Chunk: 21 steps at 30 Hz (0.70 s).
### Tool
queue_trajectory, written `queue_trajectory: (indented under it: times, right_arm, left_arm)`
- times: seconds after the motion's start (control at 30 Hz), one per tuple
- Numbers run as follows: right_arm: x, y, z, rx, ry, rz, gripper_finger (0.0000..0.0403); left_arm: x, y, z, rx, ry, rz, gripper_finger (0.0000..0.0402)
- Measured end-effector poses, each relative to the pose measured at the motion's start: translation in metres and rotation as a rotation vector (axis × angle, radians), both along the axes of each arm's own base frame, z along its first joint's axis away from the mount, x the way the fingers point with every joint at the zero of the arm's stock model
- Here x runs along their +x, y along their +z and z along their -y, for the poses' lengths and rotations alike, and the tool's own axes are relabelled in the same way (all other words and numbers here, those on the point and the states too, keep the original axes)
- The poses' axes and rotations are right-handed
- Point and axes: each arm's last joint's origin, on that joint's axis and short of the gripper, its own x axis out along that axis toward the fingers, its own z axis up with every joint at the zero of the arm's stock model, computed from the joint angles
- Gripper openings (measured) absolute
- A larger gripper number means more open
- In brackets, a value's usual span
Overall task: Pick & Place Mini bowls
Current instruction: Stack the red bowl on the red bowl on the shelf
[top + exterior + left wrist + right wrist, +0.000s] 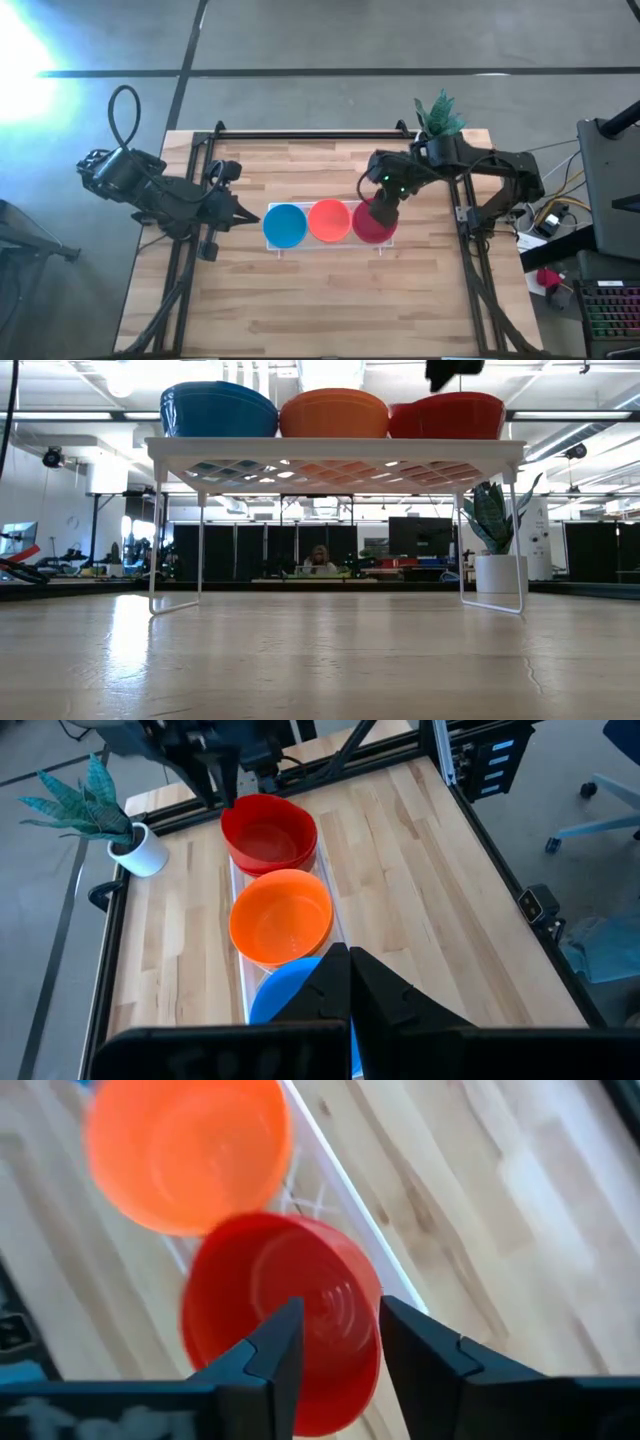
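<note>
Three mini bowls sit side by side on a white lattice tray (335, 452) that stands on legs: blue (286, 225), orange (329, 220) and red (372, 225). My right gripper (340, 1345) is open and hovers over the red bowl (280, 1310). Its fingers stand on either side of the bowl's rim on the side toward the table's far edge. In the low view a small gap shows between the gripper (455, 372) and the bowl. My left gripper (350, 975) is shut and points at the blue bowl (285, 995) from the table's left, apart from it.
A small white pot with a green plant (440, 115) stands at the table's far right corner, behind my right arm. Bare wood lies on the near half of the table (320, 300). Black frame rails (190, 270) run along the left, right and far edges.
</note>
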Motion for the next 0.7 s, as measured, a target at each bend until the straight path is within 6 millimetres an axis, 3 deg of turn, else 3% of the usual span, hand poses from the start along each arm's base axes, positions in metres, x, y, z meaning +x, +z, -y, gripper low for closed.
queue_trajectory:
  times: [0.2,0.33,0.47,0.6,0.7]
  right_arm:
    - [-0.007,0.037,0.000,-0.019,0.048,0.137,0.0128]
    - [-0.011,0.048,0.000,-0.049,0.106,0.180,0.0109]
    - [-0.007,0.041,0.001,-0.103,0.120,0.145,0.0083]
    - [-0.001,0.026,0.001,-0.131,0.171,0.088,0.0026]
    - [0.002,0.015,0.001,-0.128,0.177,0.051,0.0013]
  left_arm:
    - [0.000,0.000,-0.001,0.029,0.042,0.014,0.0000]
    - [0.000,0.000,-0.002,0.038,0.057,0.018,0.0000]
    - [0.000,0.000,-0.002,0.034,0.059,0.018,0.0000]
    - [0.000,0.000,-0.002,0.035,0.060,0.019,0.0000]
    - [0.000,0.000,-0.002,0.038,0.065,0.020,0.0000]
